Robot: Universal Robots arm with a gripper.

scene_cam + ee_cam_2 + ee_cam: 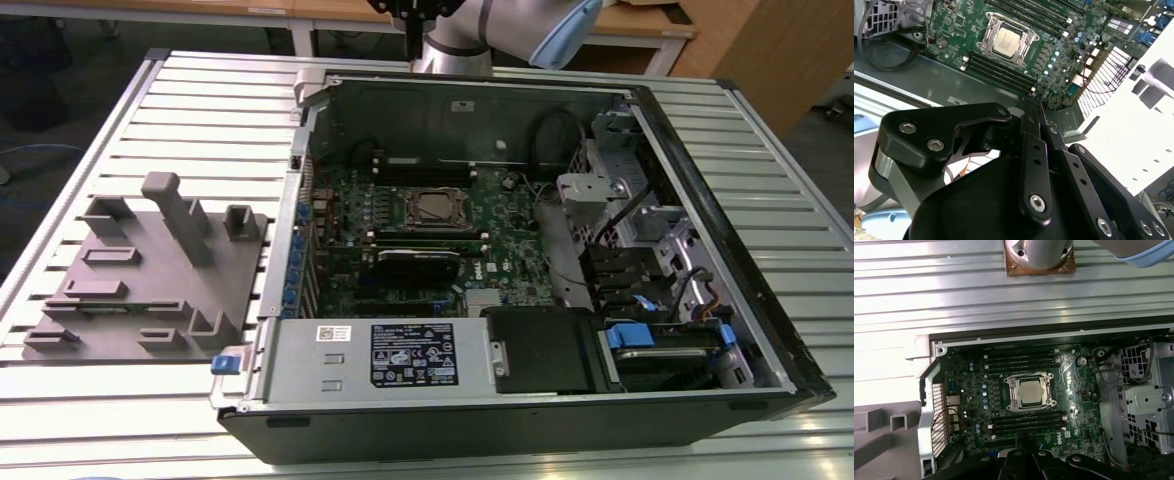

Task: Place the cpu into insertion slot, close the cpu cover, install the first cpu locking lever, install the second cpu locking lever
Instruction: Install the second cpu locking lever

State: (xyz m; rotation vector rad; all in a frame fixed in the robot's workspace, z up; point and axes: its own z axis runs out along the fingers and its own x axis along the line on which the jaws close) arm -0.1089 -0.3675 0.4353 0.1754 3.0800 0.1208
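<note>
Above the open computer case, we see our black gripper (1033, 107) with fingers pressed together, holding nothing. Well below it, the silvery square cpu (1007, 39) sits in the dark-framed insertion slot (1013, 401) on the green motherboard (1074, 405).

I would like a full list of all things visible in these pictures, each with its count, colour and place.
cpu: one, silvery-grey, seated in the socket mid-board.
cpu cover: one, metal frame, closed around the chip.
motherboard: one, green, inside the case.
computer case: one, black and grey, open on the table.
power supply: one, grey, labelled, at the case's near edge.
fixture block: one, grey, on the table at the exterior view's left.
table: one, slatted metal.
gripper: one, black, above the case's edge, empty.
</note>
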